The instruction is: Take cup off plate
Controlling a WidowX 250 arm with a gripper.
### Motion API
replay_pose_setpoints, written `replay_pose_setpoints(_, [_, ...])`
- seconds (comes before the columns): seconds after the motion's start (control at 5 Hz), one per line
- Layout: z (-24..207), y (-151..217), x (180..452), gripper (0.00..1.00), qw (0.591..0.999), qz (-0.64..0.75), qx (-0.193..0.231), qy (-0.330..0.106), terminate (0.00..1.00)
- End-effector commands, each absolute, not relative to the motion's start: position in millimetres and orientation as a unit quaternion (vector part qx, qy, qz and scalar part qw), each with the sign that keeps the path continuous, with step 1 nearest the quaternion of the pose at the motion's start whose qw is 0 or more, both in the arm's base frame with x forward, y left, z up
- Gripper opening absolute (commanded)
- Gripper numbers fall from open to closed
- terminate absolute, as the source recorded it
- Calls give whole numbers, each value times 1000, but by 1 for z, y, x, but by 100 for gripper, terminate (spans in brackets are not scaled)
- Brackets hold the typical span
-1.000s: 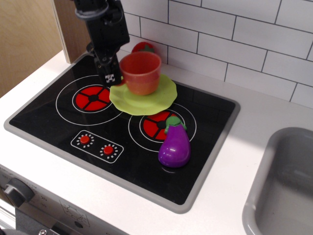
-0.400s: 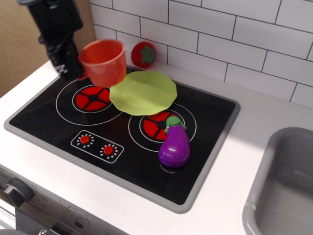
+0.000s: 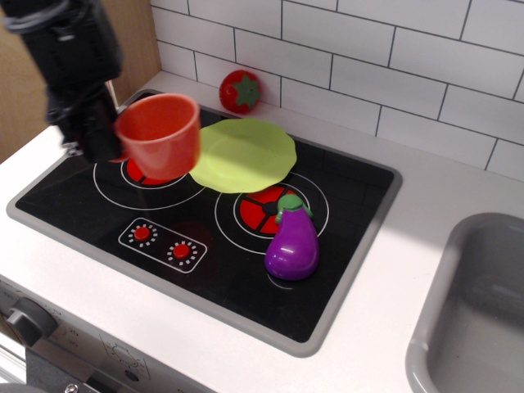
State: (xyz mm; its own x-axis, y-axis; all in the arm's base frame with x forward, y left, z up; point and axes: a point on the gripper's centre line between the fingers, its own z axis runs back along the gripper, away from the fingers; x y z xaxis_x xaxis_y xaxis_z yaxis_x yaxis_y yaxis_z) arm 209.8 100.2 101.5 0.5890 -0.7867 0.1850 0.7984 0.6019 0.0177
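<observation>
A black robot hand (image 3: 105, 141) is holding the orange-red cup (image 3: 160, 136) in the air above the left burner (image 3: 150, 169) of a toy stove (image 3: 205, 217), its fingers pinching the cup on its left side, where the handle is hidden behind them (the picture is slightly blurred there). The cup is sitting upright with its wide mouth facing up, and it is hanging clear of the lime-green plate (image 3: 244, 155), overlapping only the plate's left edge in this view. The plate is lying flat and bare on the black cooktop, between the two burners and reaching toward the back of the stove. A purple eggplant (image 3: 292, 244) with a green cap is resting on the right burner (image 3: 264, 211), well apart from the cup. A small red tomato (image 3: 241, 91) is sitting on the white tabletop (image 3: 393, 282) against the tiled wall (image 3: 368, 65), just behind the plate. A grey sink (image 3: 475, 311) is showing at the right edge.
</observation>
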Motion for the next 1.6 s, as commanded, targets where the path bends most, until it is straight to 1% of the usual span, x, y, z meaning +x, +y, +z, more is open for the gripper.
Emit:
replay_pose_setpoints(0.0, [98,133,211,0,906,-414,2,-87,0])
replay_pose_setpoints(0.2, [83,155,209,0,908,-408,24,-90,0])
replay_pose_setpoints(0.4, [69,164,201,0,905,-416,40,-82,0])
replay_pose_setpoints(0.6, [69,163,195,0,903,-420,35,-86,0])
replay_pose_setpoints(0.8, [67,162,195,100,904,-414,57,-89,0])
replay_pose_setpoints(1.0, [70,159,197,100,914,-392,62,-84,0])
replay_pose_setpoints(1.2, [84,155,197,100,918,-381,66,-90,0])
replay_pose_setpoints(1.4, [108,148,199,100,922,-369,56,-100,0])
